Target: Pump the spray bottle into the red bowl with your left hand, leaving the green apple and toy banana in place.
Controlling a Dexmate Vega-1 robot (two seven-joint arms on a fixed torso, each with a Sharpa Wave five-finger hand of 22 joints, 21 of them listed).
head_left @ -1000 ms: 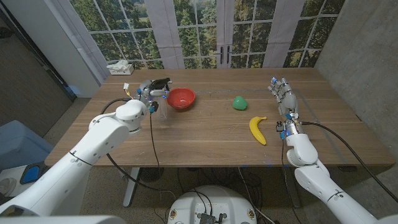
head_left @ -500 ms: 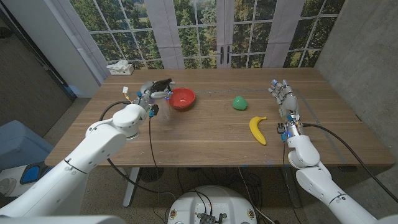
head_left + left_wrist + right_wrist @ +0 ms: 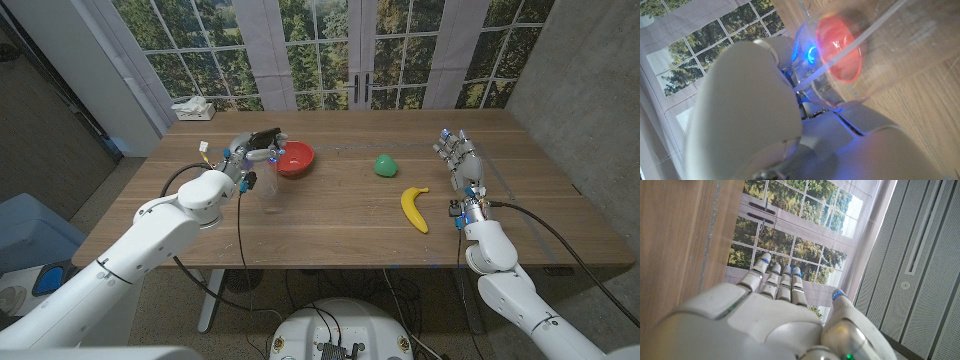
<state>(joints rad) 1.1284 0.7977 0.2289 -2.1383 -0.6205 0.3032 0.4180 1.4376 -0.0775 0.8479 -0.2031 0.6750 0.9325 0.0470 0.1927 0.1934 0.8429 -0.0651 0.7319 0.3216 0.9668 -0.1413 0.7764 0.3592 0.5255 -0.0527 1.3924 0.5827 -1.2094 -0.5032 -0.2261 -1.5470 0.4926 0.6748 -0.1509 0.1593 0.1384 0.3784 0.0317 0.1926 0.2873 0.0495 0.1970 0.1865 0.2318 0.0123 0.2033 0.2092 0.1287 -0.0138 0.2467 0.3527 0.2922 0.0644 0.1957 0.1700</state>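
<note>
My left hand (image 3: 243, 160) grips a clear spray bottle (image 3: 268, 188) just left of the red bowl (image 3: 293, 157), and the bottle's black nozzle (image 3: 265, 134) points toward the bowl's rim. In the left wrist view the clear bottle (image 3: 890, 45) with its inner tube lies across my fingers (image 3: 750, 100), and the red bowl (image 3: 841, 48) shows through it. The green apple (image 3: 385, 165) sits mid-table, with the toy banana (image 3: 414, 208) nearer me to its right. My right hand (image 3: 460, 160) stands open at the table's right side, holding nothing; its fingers (image 3: 777, 282) reach out straight.
A white tissue box (image 3: 193, 108) sits at the table's far left corner. The wooden table (image 3: 330, 215) has bare surface between the bowl and the fruit. Windows stand behind the far edge.
My left hand has carried the bottle slightly right, bringing the nozzle closer to the bowl. The right hand, apple and banana have not moved.
</note>
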